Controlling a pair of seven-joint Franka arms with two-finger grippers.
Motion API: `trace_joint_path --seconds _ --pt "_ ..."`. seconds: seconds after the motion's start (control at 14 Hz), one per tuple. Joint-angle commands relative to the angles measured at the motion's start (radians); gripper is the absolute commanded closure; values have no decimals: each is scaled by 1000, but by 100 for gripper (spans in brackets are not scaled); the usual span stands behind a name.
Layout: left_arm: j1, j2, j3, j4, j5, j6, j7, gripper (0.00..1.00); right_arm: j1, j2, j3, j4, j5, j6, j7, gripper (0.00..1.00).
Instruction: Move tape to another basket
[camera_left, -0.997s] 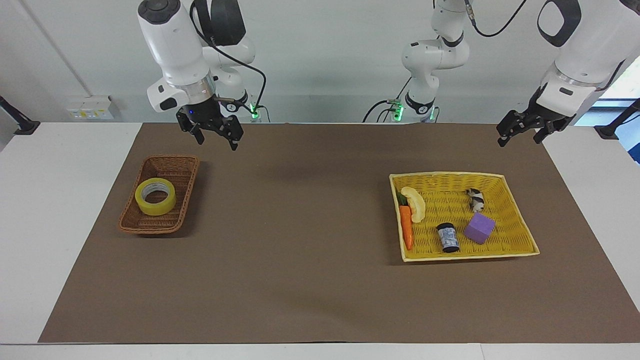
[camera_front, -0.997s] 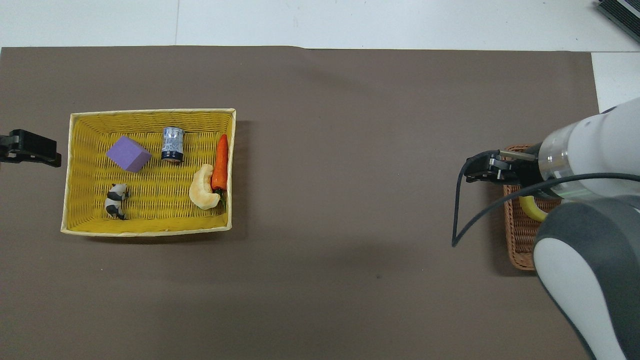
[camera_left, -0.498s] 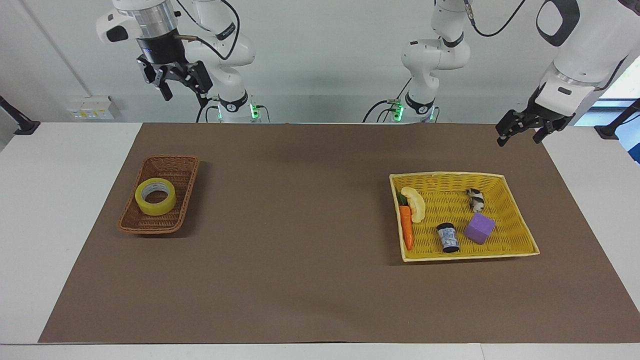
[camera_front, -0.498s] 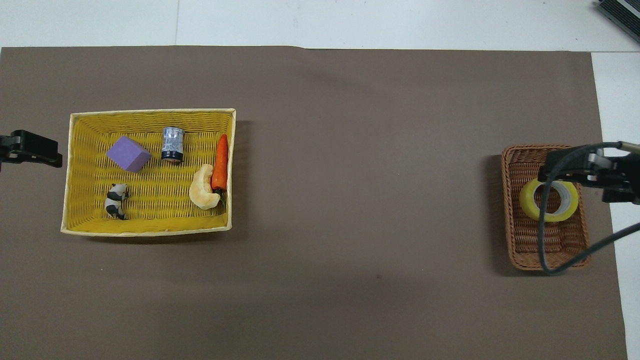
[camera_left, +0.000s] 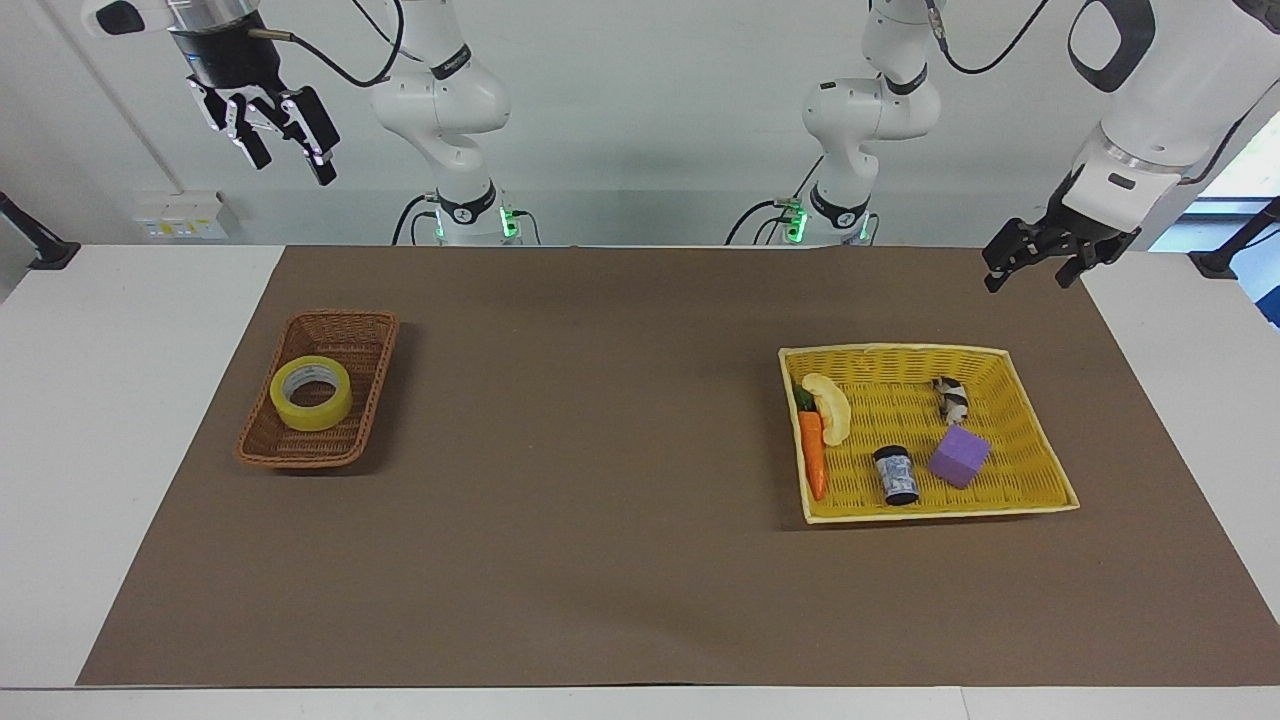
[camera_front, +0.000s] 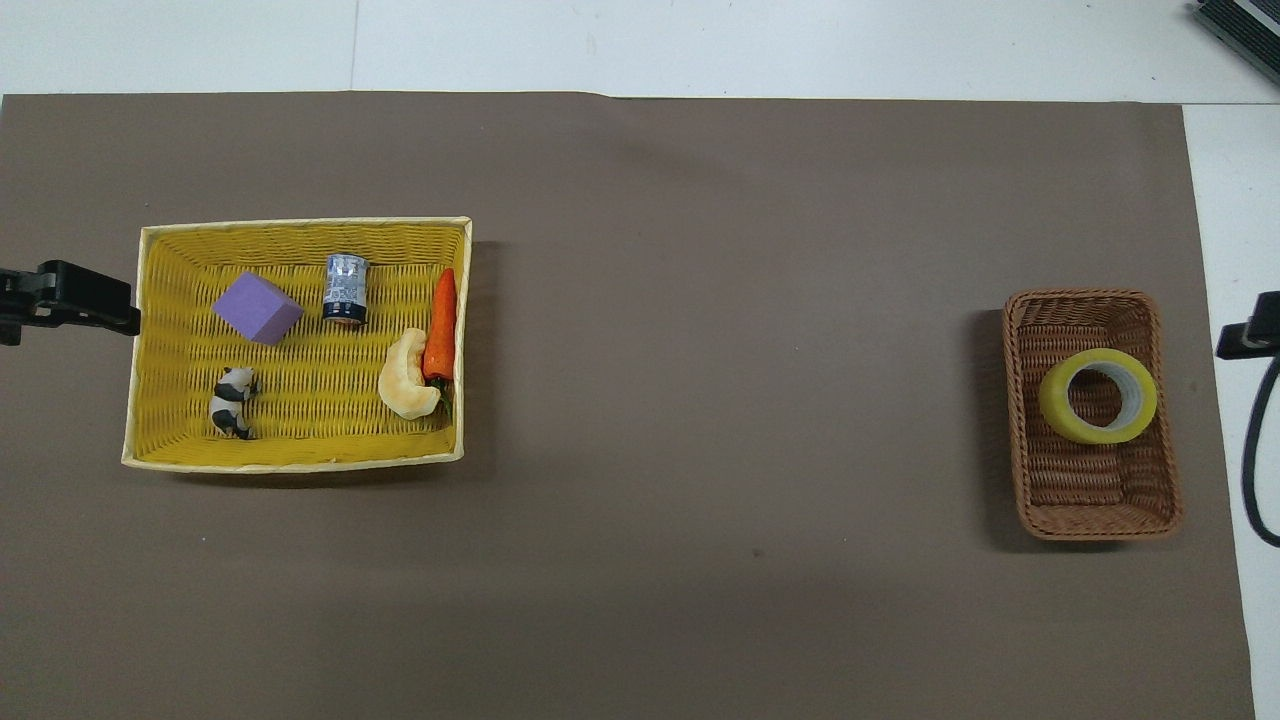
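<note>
Here the tape (camera_left: 311, 393) lies flat, hole up, in the brown basket (camera_left: 358, 333) toward my right arm's end of the counter (camera_left: 600, 560), roughly midway along the basket's length and touching nothing but the wicker under it. My right jaws (camera_left: 280, 145) hang high in the air, well above the counter's edge on that same end, spread wide and holding nothing (in the overhead view only a dark corner of them and a loop of cable show at the frame's edge beside the brown basket). My left jaws (camera_left: 1032, 264) are raised over the brown mat at the left arm's end, just outside the middle of the yellow basket's (camera_left: 1040, 430) outer short side, and they too stand open and empty; from above their tip lies against the yellow basket's outer rim, though the facing view shows them up off it. The yellow basket sits well apart from the brown one, toward my left arm's end, and carries a purple cube (camera_left: 959, 456), a small patterned can (camera_left: 897, 476) lying beside it, a carrot (camera_left: 812, 452) along one wall with a pale curved piece (camera_left: 832, 406) touching it, and a little panda figure (camera_left: 952, 399) nearer to me than the cube.
</note>
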Motion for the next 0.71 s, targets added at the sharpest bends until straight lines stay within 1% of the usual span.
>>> trace_joint_path --seconds 0.0,0.14,0.21,0.43,0.5,0.64 --pt "6 -17 20 -11 -11 -2 1 0 -12 -14 4 -52 -22 -9 -150 0" --pt "8 -17 20 -9 -11 -2 1 0 -10 -16 4 -55 -22 -13 -162 0" --pt "7 -17 20 -11 -11 -4 1 0 -9 -16 6 -63 -20 -35 -164 0" --pt "8 -17 20 -11 -13 -4 1 0 -9 -14 6 -81 -22 -33 -266 0" --pt "8 -17 20 -11 -11 -4 1 0 -9 -11 6 -83 -31 -32 -283 0" --pt "7 -17 20 -11 -11 -4 1 0 4 -16 9 -98 -89 -14 -286 0"
